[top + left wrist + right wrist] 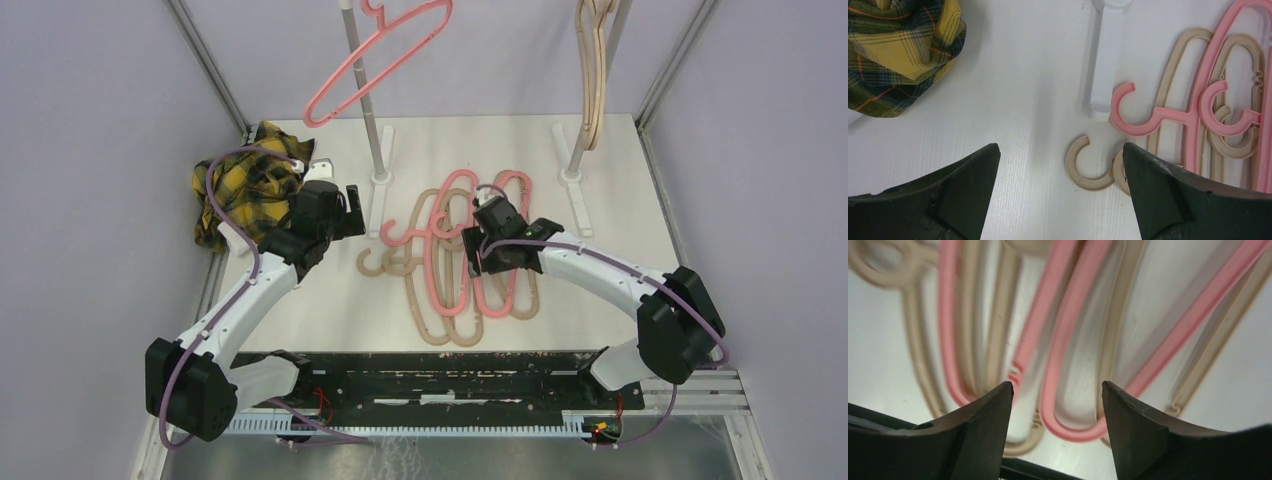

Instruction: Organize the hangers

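Note:
A heap of salmon pink and beige hangers (455,290) lies tangled on the white table. One pink hanger (378,58) hangs from the left pole, and beige hangers (594,75) hang at the right pole. My left gripper (357,212) (1060,150) stands open just left of the heap, above bare table, with a beige hook (1088,171) and a pink hook (1132,114) ahead of it. My right gripper (478,250) (1056,386) is open low over the heap. The rounded end of a pink hanger (1068,426) shows between its fingers, which grip nothing.
A yellow-black plaid cloth (245,185) (898,50) is bunched at the table's back left. Two rack poles (366,100) (582,140) rise from white feet (1108,60) behind the heap. A black rail (430,385) runs along the near edge.

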`<state>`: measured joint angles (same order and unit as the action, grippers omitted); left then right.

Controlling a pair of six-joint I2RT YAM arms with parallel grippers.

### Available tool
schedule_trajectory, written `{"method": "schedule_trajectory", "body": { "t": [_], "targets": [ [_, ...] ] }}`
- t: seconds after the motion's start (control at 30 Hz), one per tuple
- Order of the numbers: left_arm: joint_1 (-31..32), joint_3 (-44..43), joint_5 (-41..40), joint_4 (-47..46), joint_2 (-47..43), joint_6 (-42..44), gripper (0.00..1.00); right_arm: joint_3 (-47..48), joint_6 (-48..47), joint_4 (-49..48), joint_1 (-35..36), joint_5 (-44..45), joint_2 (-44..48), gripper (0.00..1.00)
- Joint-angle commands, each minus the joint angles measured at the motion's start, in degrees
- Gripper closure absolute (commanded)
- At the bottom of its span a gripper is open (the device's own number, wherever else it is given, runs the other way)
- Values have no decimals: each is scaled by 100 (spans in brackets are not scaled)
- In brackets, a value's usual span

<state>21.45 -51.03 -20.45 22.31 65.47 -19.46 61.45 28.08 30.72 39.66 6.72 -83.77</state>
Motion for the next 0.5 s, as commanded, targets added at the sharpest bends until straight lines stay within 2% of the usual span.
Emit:
{"method": "schedule_trajectory", "body": {
  "t": [0.0, 0.2, 0.47],
  "targets": [
    [-30, -203, 51, -127, 77, 280, 1, -466, -31, -56, 252, 171, 198, 27],
    [-32, -201, 68, -104, 71, 268, 1, -190, 19, -177, 551, 160, -154, 34],
    [-38, -181, 36, -80, 35, 268, 1, 872, 126, -184, 1487, 216, -1343, 34]
  ]
}}
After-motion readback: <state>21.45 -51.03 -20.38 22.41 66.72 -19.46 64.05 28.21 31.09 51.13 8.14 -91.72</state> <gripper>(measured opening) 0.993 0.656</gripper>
